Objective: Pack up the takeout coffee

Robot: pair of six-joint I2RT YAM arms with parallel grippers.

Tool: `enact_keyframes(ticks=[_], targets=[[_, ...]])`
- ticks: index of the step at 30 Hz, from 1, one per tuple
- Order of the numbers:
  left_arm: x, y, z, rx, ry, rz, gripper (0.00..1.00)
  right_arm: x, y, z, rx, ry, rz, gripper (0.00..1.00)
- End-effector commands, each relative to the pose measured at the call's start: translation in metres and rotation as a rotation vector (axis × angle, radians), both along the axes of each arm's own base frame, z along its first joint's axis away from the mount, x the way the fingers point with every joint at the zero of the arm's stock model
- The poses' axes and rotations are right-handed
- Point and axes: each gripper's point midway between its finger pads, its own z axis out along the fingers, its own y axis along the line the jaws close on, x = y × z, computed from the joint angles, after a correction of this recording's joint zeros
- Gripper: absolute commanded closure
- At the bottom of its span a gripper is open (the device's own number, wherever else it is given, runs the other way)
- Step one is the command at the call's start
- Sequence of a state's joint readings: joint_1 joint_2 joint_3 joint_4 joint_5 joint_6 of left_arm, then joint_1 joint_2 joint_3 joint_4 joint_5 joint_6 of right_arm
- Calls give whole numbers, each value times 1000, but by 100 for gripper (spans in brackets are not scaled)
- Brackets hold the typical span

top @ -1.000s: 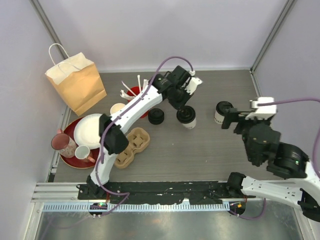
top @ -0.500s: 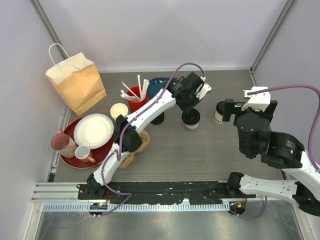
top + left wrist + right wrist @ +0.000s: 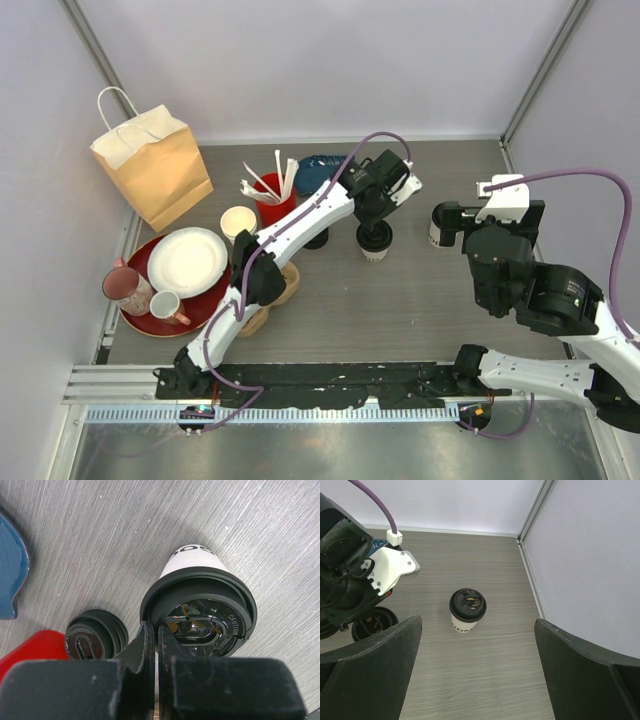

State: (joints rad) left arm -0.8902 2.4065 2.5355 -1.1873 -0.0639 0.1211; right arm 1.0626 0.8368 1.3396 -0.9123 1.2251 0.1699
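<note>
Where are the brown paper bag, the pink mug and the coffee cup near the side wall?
brown paper bag (image 3: 160, 178): top view, on its front face.
pink mug (image 3: 124, 288): top view, inside its open mouth.
coffee cup near the side wall (image 3: 468, 603): right wrist view, on its black lid.

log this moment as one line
left jaws: shut at middle cup rim | right jaws: open, short of right cup

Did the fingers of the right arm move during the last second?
Yes. The right arm's fingers shifted a little toward the back wall and left, judged against the cup standing below them.
</note>
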Motion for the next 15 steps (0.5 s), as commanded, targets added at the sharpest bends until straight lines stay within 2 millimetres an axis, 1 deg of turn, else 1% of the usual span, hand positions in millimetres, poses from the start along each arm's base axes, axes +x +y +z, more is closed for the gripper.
enact_keyframes(ticks=[1,2,3,5,6,8,9,11,12,15], targets=[[2,0,-2,26,-21,-25,98,3,7,-1,15,1,14,0],[3,-1,2,18,-30,-26,93,4,8,-1,16,0,14,0],[5,-3,6,2,-45,-24,81,5,11,-2,9,6,20,0],[8,-6,16,-25,-65,-26,70,6,13,-4,3,12,26,0],[10,-9,29,-55,-93,-30,62,8,17,-6,-4,22,35,0],[12,-10,44,-76,-130,-46,56,9,19,-9,-11,31,41,0],[14,-11,59,-104,-160,-48,52,10,20,-11,-14,35,43,0],[15,-10,77,-131,-196,-55,48,11,22,-13,-10,45,47,0],[14,-9,95,-160,-225,-55,45,12,23,-14,-7,47,49,0],[12,-5,122,-202,-268,-60,41,14,27,-15,12,54,65,0]])
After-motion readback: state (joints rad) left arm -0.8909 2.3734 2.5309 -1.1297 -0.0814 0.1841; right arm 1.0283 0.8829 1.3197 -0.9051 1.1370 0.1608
